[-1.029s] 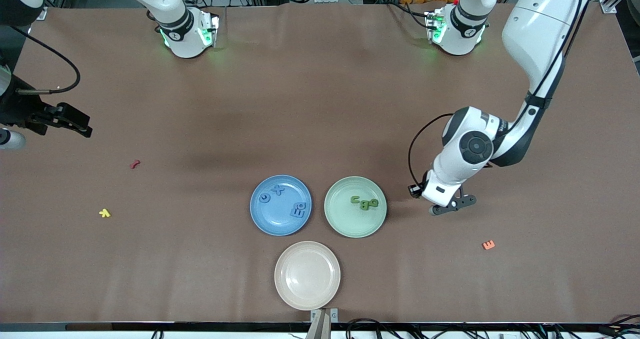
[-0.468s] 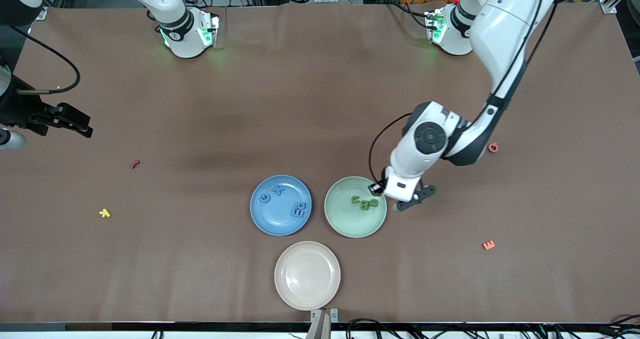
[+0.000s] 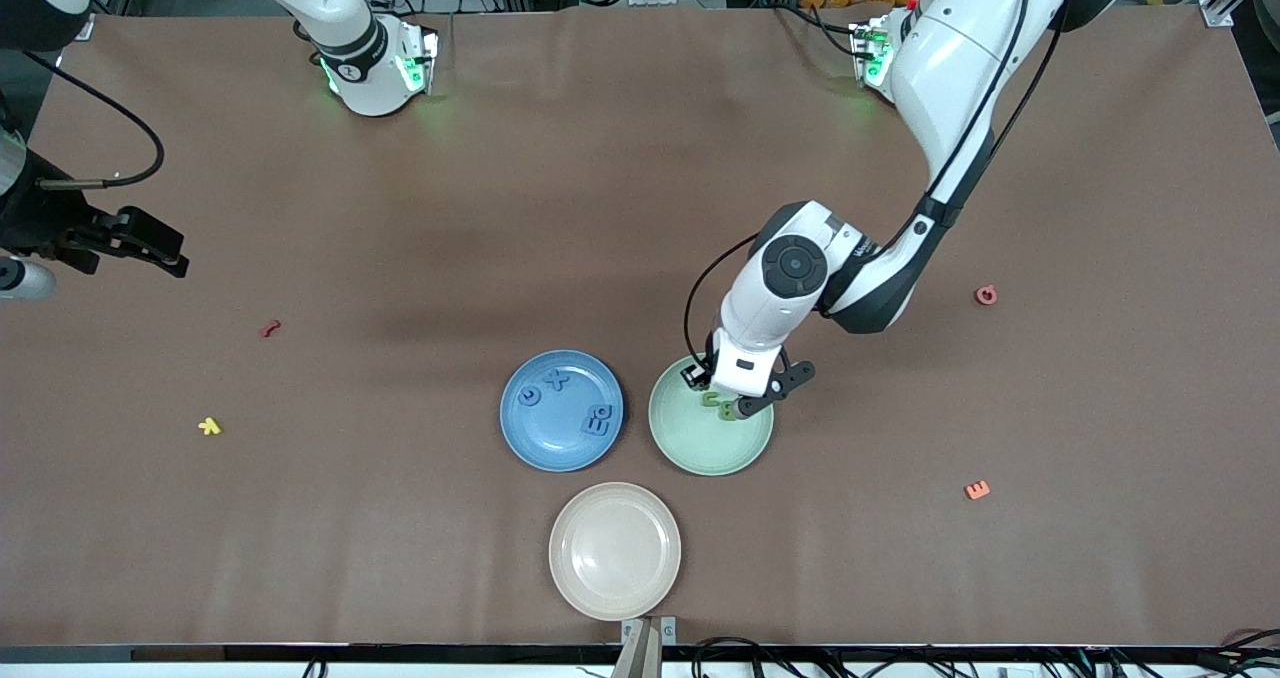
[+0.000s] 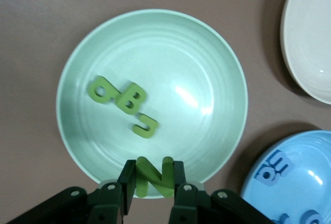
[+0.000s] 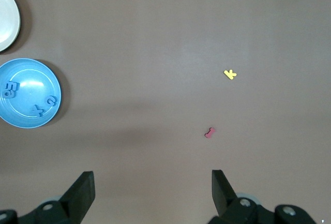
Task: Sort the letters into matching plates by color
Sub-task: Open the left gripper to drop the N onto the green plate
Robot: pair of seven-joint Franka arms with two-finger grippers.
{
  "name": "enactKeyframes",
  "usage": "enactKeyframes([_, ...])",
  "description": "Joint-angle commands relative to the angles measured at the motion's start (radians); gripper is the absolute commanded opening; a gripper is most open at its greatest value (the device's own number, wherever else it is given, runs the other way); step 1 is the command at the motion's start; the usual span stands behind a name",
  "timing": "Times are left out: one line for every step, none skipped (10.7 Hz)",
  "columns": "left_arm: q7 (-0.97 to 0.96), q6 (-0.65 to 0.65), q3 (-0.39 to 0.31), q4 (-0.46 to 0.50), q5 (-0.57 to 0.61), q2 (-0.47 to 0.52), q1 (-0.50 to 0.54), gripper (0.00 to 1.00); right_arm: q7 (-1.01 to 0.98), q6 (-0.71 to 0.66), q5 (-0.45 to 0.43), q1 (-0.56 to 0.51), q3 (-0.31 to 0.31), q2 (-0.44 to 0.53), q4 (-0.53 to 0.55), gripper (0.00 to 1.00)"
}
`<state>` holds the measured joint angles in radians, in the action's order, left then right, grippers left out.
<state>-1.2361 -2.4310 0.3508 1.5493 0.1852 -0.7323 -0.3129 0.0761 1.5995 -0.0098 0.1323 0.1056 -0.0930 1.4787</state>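
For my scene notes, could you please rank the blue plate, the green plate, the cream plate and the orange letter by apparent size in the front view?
1. Blue plate, green plate and cream plate: about alike, so unranked.
2. Orange letter: far smaller.

Left gripper [image 4: 150, 189], jaws clamping a green foam letter N [image 4: 153, 175], above the pale mint-green round plate [image 4: 217, 53] containing three green foam letters [image 4: 124, 105].
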Motion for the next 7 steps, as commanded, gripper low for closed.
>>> enactKeyframes([-0.008,0.007,-0.038,-0.052,-0.001,-0.032,-0.041,0.74,0.007,0.007,-0.018,-0.014,-0.018,0.003,0.005,1.00])
enactKeyframes([-0.014,0.007,-0.051,-0.051,0.047,-0.032,-0.051,1.00,0.007,0.007,-0.016,-0.014,-0.018,0.003,0.005,1.00])
enactKeyframes([-0.008,0.007,-0.053,-0.052,0.056,-0.032,-0.048,1.00,0.007,0.007,-0.016,-0.014,-0.018,0.003,0.005,1.00])
enactKeyframes([-0.006,0.007,-0.055,-0.052,0.060,-0.026,-0.040,1.00,0.001,0.007,-0.016,-0.011,-0.018,0.003,0.005,1.00])
enactKeyframes([0.022,0.009,-0.055,-0.052,0.066,-0.022,-0.029,1.00,-0.054,0.007,-0.013,-0.010,-0.018,-0.001,0.005,1.00])
enactKeyframes([0.096,0.013,-0.055,-0.052,0.066,-0.016,-0.002,1.00,-0.149,0.005,-0.010,-0.014,-0.018,-0.001,0.005,1.00])
enactKeyframes([0.168,0.023,-0.055,-0.049,0.069,-0.006,0.039,1.00,-0.198,0.005,-0.004,-0.020,-0.018,-0.001,0.006,1.00])
